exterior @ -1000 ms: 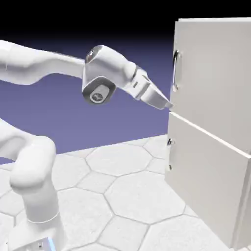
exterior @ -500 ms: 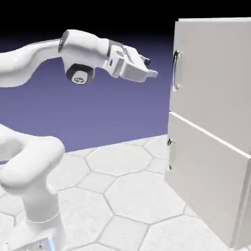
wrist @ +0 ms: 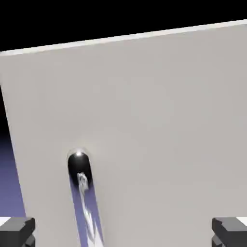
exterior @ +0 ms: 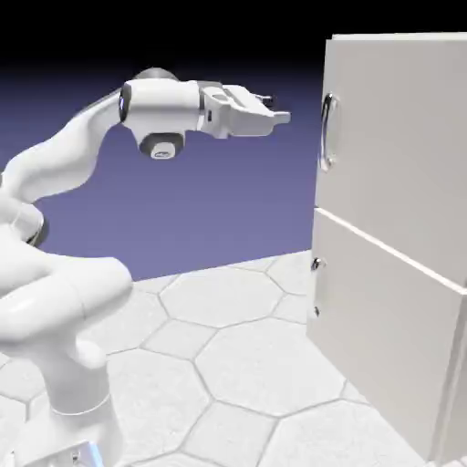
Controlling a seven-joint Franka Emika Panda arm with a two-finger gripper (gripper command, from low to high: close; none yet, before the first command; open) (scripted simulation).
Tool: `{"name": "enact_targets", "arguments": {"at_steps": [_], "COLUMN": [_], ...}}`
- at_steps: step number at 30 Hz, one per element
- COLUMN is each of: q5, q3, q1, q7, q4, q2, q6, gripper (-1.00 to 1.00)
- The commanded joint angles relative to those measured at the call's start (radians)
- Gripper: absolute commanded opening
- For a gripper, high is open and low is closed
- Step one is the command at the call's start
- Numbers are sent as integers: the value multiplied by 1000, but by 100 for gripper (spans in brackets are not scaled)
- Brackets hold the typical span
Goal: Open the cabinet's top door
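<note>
Hovering level at exterior view's upper middle, gripper (exterior: 279, 117) stood with jaws apart, empty. To right, cabinet (exterior: 401, 292); top door (exterior: 401, 137) closed, silver handle (exterior: 326, 132) just beyond fingertips, untouched. No writing visible. Gap between unobstructed.

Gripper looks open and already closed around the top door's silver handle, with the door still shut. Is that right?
Not quite. The gripper is open but short of the handle, with a clear gap in the exterior view. The top door does look shut.

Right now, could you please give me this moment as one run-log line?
gripper: open, empty | handle: not reached, gap remains | top door: shut | phase: approach
</note>
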Motion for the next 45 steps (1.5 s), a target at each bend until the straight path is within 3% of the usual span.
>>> {"name": "enact_targets", "arguments": {"at_steps": [1, 8, 15, 16, 29, 38, 45], "q5": [44, 348, 430, 430, 467, 412, 254], "q3": [20, 158, 185, 185, -9, -187, -363], "q1": [-26, -206, -361, -361, -188, -290, -396], "q7": [-16, -125, -109, -109, -370, -443, -589], "q4": [6, 51, 183, 183, -217, -365, -404], "q2": [-23, -180, -184, -184, -185, -183, -24], "q6": [-13, -104, -118, -118, -602, -993, -1298], "gripper": [100, 100, 100, -100, -100, -100, -100]}}
